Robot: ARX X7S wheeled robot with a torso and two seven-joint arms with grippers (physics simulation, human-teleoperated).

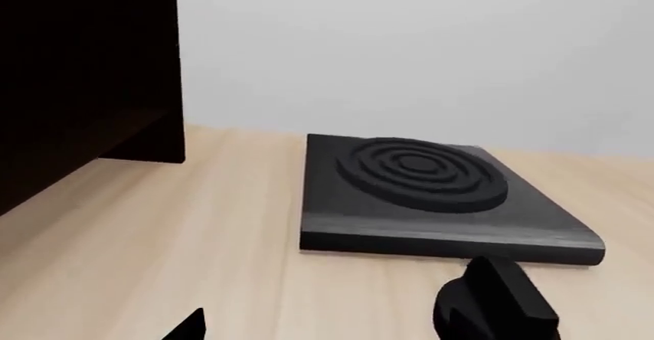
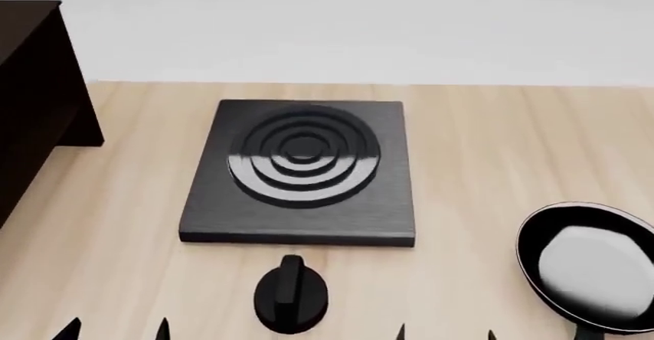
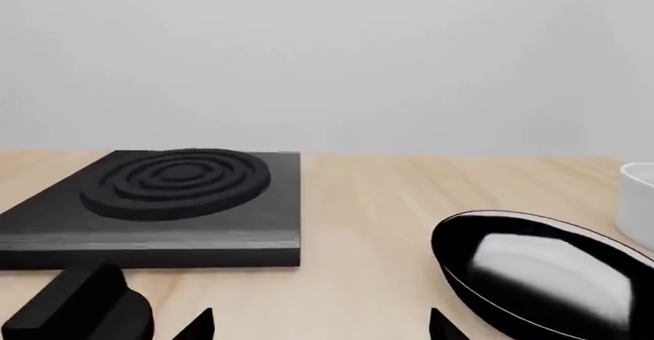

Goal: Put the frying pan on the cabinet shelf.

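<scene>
The frying pan (image 2: 584,267), black with a pale inner face, lies on the wooden counter at the right; its handle runs out of the head view's bottom edge. It also shows in the right wrist view (image 3: 541,279), just right of my right gripper (image 3: 318,331). My right gripper (image 2: 446,332) is open and empty, left of the pan. My left gripper (image 2: 115,331) is open and empty at the near left; in the left wrist view (image 1: 327,332) only one fingertip (image 1: 189,326) shows clearly. The dark cabinet (image 2: 31,102) stands at the far left (image 1: 82,80); its shelf board is not visible.
A square black burner plate (image 2: 302,171) with concentric rings lies mid-counter, also in the wrist views (image 1: 430,191) (image 3: 164,198). A black knob (image 2: 291,294) stands in front of it, between the grippers (image 1: 495,302) (image 3: 82,305). A white pot (image 3: 639,194) stands beyond the pan.
</scene>
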